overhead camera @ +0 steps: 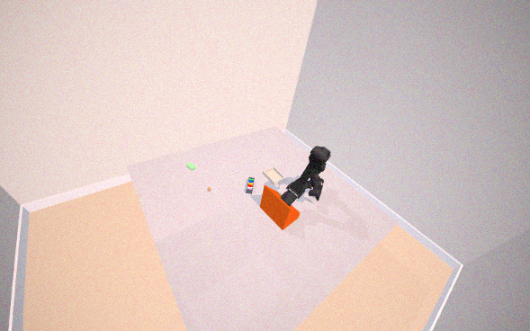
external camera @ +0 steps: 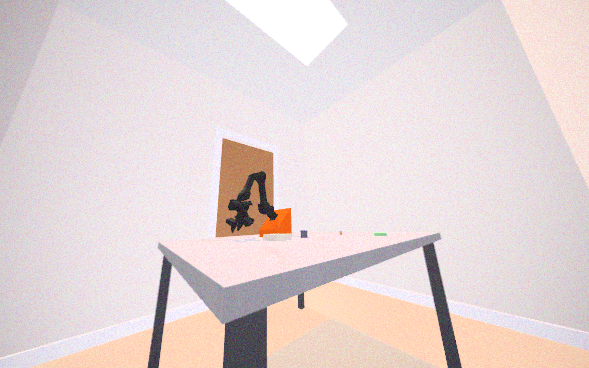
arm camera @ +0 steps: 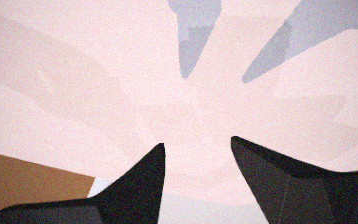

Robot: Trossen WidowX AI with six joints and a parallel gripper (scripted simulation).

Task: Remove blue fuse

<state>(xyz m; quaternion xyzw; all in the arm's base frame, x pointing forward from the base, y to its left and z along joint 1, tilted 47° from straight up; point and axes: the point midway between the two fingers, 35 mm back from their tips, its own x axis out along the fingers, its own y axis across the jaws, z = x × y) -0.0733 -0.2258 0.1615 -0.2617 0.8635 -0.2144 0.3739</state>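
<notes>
Top view: blue fuse [overhead camera: 251, 180] sits in its block [overhead camera: 249, 185], tray [overhead camera: 273, 174] bare. Claw [arm camera: 197, 145] open, holding nothing; every step remains.

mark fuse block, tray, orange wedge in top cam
fuse block [overhead camera: 249, 185]: top view, coloured fuse row.
tray [overhead camera: 273, 175]: top view, tan floor.
orange wedge [overhead camera: 276, 210]: top view, sloped face.

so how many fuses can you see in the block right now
4 colour bands show in the fuse block in the top view: blue at the far end, then green, yellow and red. They are tiny, so more may be hidden at the dark near end.
</notes>
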